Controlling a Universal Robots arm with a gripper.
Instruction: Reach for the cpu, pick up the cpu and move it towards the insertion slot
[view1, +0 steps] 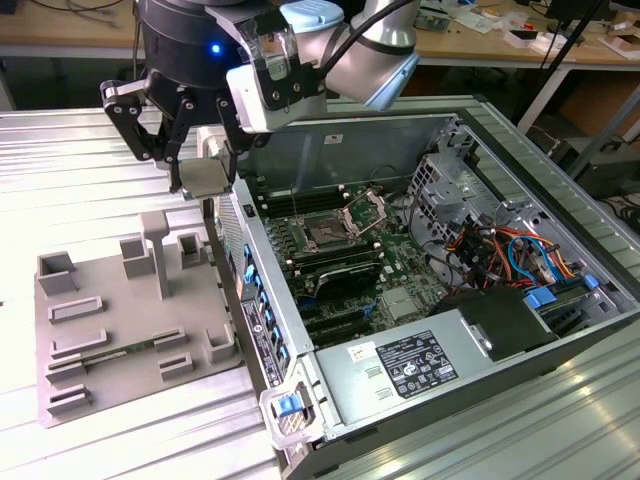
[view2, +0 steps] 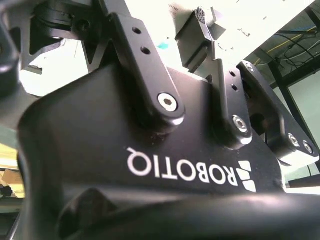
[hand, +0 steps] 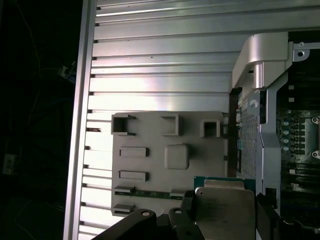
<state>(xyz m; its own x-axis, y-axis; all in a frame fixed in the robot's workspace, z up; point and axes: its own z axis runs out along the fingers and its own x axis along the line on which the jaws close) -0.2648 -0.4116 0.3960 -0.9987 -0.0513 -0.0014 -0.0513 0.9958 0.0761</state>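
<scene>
My gripper (view1: 205, 165) hangs above the gap between the grey moulded tray (view1: 130, 320) and the open computer case's near wall. It is shut on the cpu (view1: 205, 178), a flat silvery square held level between the black fingers. In the first wrist view the cpu (hand: 225, 210) shows its metal top plate and green rim, with a black finger (hand: 186, 207) on one side and another on the opposite side; the tray (hand: 150, 165) lies below it. The insertion slot (view1: 325, 235) is a dark square socket on the green board, its silver frame hinged open, further towards the exterior view's right.
The open case (view1: 480, 130) holds a power supply (view1: 410, 365), black memory slots (view1: 335, 280) and blue and orange cables (view1: 510, 250). The case wall (view1: 235, 260) stands between tray and board. A tall post (view1: 157, 250) rises from the tray. Everything rests on a ribbed metal table (view1: 60, 170).
</scene>
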